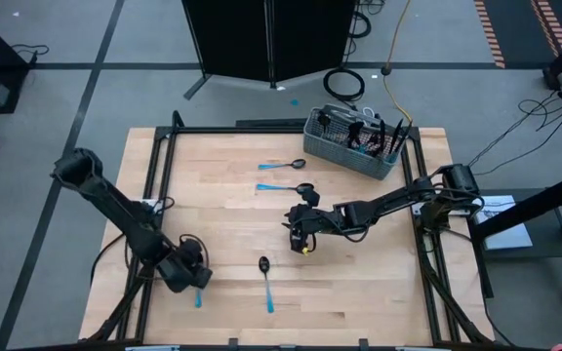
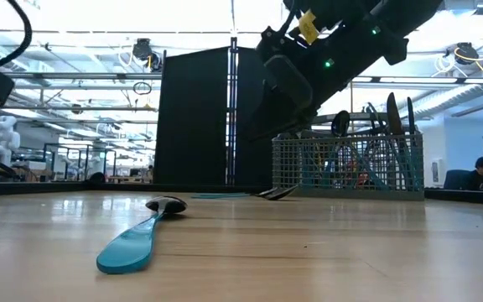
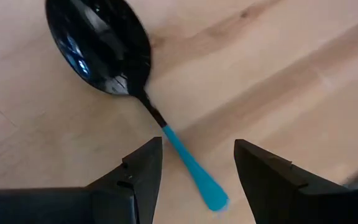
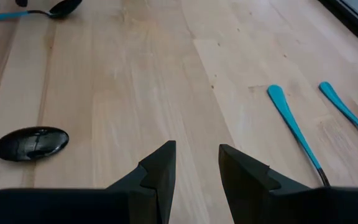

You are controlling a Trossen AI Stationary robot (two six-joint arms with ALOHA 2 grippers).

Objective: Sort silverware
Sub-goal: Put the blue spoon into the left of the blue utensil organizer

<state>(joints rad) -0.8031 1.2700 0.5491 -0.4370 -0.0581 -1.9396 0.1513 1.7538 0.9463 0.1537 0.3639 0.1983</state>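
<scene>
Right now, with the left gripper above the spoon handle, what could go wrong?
1. The left gripper is open astride the thin blue handle of the spoon, which lies flat on the table; closing may slip off it or push it aside.
2. The right gripper hovers open mid-table with other spoons near; lowering could knock them.

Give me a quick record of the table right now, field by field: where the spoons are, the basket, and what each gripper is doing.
table: wooden top
basket: grey wire-mesh basket at the far right corner, cutlery standing in it
loose spoons: two lying near the basket, one near the front middle
left gripper: open, over a fourth spoon, astride its blue handle, not gripping
right gripper: open, empty, over bare wood mid-table
</scene>
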